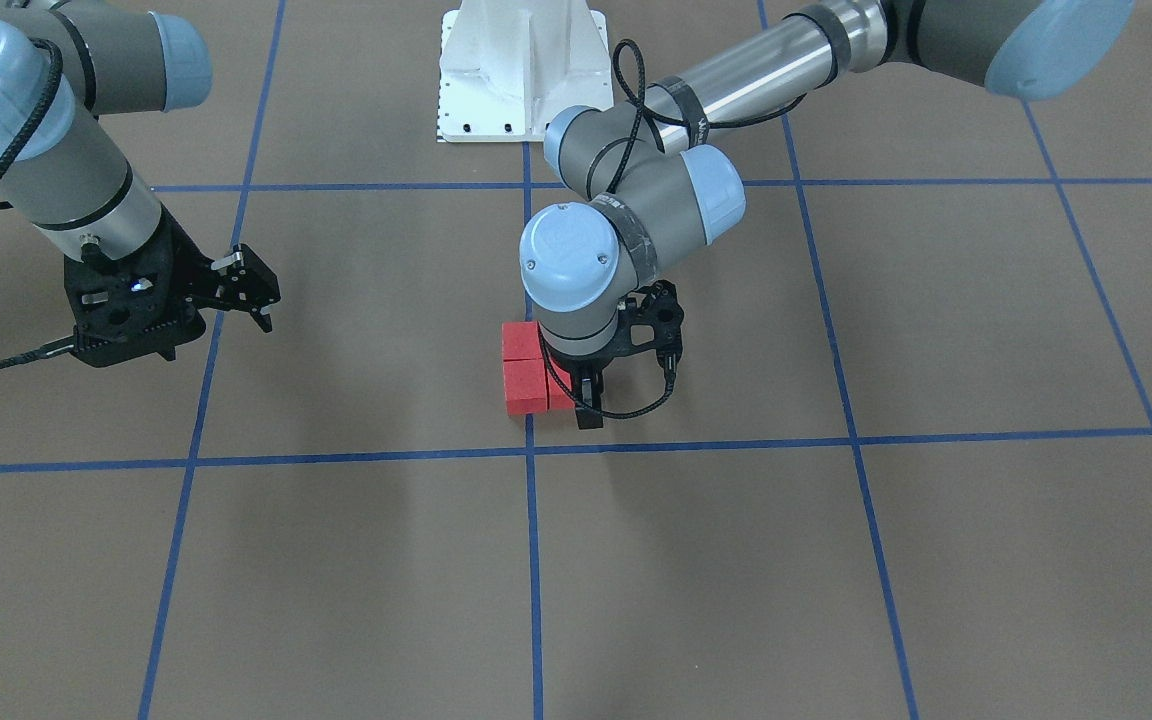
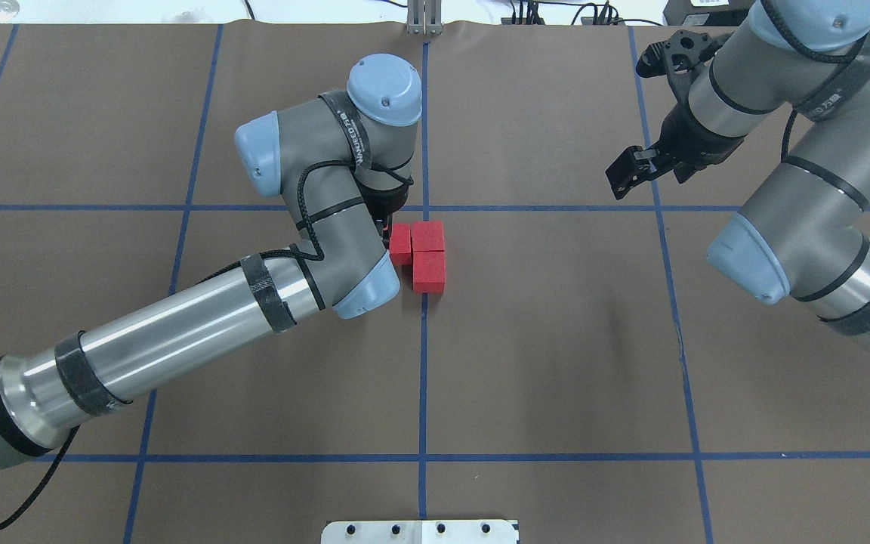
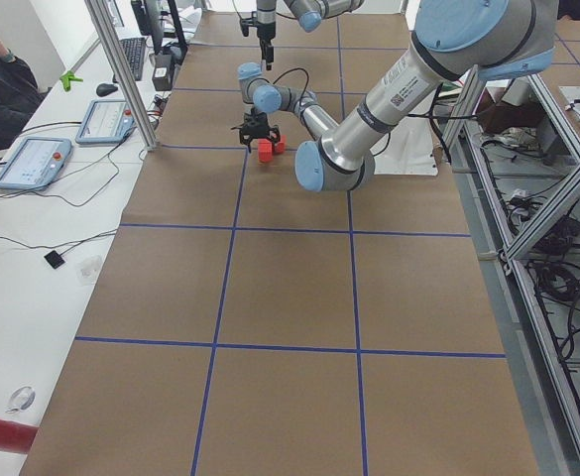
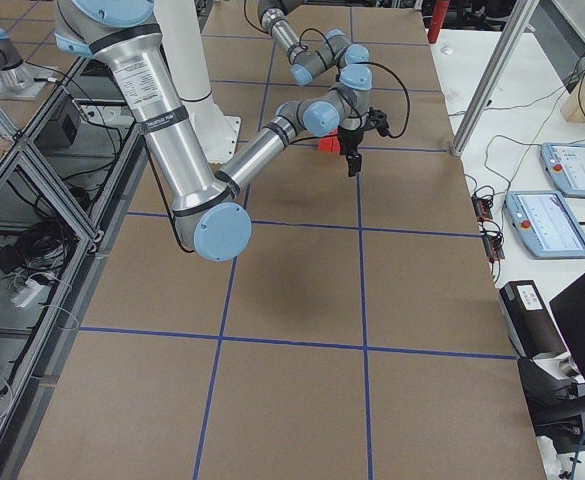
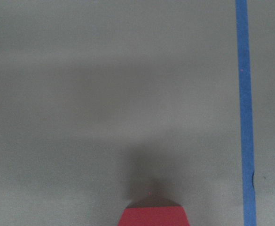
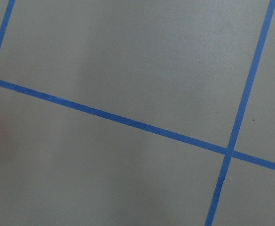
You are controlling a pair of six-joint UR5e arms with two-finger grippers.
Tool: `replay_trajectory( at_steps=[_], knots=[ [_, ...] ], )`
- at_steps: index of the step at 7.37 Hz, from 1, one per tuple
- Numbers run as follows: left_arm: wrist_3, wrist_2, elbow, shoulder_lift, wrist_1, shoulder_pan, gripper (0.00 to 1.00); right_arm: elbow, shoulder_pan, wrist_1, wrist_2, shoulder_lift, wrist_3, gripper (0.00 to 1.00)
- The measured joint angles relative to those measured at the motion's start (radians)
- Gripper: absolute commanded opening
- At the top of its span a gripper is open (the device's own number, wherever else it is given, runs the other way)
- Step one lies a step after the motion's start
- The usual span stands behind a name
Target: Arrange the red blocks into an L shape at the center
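1. We see the three red blocks [image 2: 429, 273] lying together at the center [image 2: 473, 253] of the brown table [image 2: 556, 363]. They sit right by the middle blue line [image 2: 424, 363], just on the robot's side of a crossing line.
2. Two of them sit in a row along that line, touching face to face. The third block [image 2: 401, 243] rests against the side of the farther one, toward the robot's left, so the group makes an L. It sits a little out of step with its neighbour.
3. The left claw [image 1: 586, 400] points straight down at the third block, with one dark finger [image 1: 591, 412] just beside it a little above the table. In the overhead view the arm's wrist covers the rest of the claw. The left wrist camera shows only a red top at its bottom edge. The claw is wide open and does not pinch this block.
4. The right claw [image 1: 258, 295] hangs straight down above the table, well apart from the blocks on the robot's right. Its fingers are spread and there is nothing between them.
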Motion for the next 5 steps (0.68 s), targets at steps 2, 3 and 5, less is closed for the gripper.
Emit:
replay_trajectory(
  at_steps=[2, 3, 5],
  knots=[
    [0.119, 0.003, -0.053, 0.013, 0.064, -0.040, 1.00, 0.003, 0.015, -0.005, 0.001, -0.001, 0.003, 0.99],
    [0.209, 0.006, -0.073, 0.022, 0.089, -0.061, 1.00, 0.004, 0.030, -0.003, 0.000, -0.001, 0.003, 0.99],
    [0.414, 0.037, -0.142, 0.095, 0.103, -0.098, 1.00, 0.011, 0.050, 0.004, -0.028, -0.009, 0.002, 0.99]
  ],
)
